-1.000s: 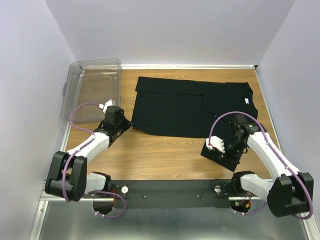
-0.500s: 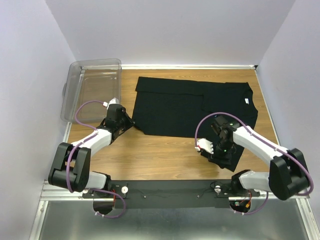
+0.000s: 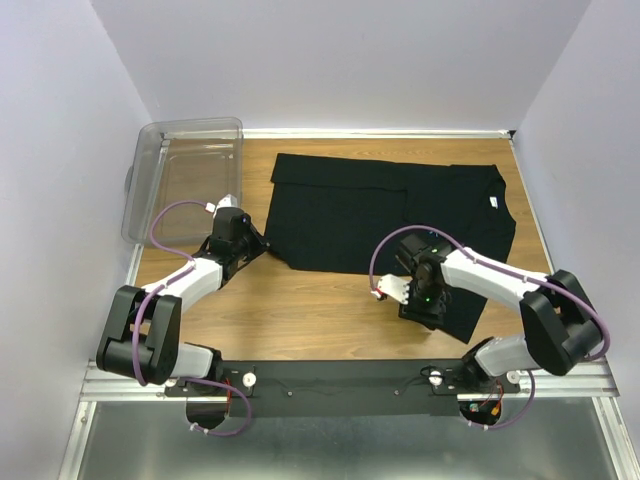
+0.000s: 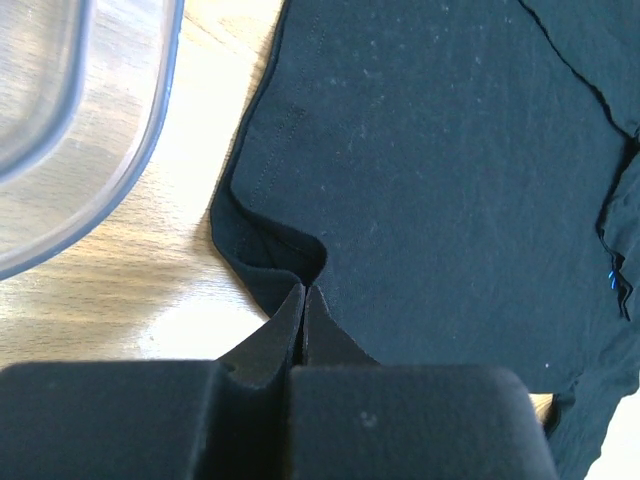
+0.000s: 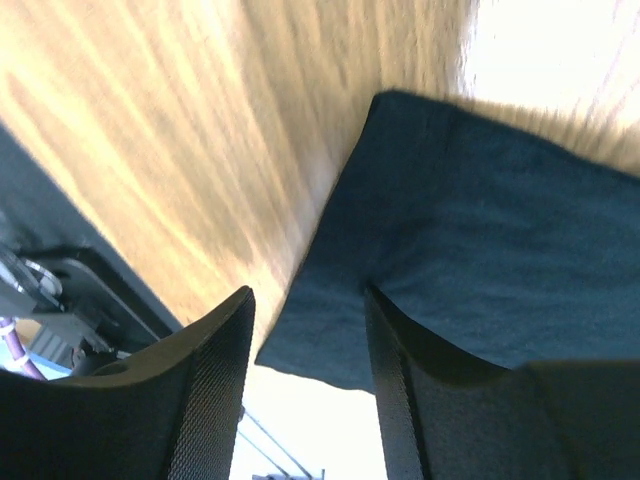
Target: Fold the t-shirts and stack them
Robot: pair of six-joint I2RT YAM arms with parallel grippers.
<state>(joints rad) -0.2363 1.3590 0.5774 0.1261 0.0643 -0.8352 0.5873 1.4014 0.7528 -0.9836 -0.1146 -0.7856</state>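
One black t-shirt (image 3: 370, 215) lies spread on the wooden table, with its white neck tag (image 3: 493, 203) at the far right. My left gripper (image 3: 255, 243) is at the shirt's near-left corner. In the left wrist view it (image 4: 303, 292) is shut, pinching a puckered fold of the shirt's hem (image 4: 440, 150). My right gripper (image 3: 418, 300) hovers over the shirt's near-right corner. In the right wrist view it (image 5: 308, 295) is open, with the cloth corner (image 5: 480, 260) between and under its fingers. A blue speck of the logo (image 4: 612, 278) peeks out from a fold.
A clear plastic bin (image 3: 185, 175) stands at the far left of the table, and its rim (image 4: 150, 130) is close to my left gripper. Purple walls enclose the table. The black arm-mount rail (image 3: 340, 378) runs along the near edge.
My right gripper has swung left along the near edge, but the shirt's near-right corner has stayed about where it was. My left gripper has edged slightly toward the shirt.
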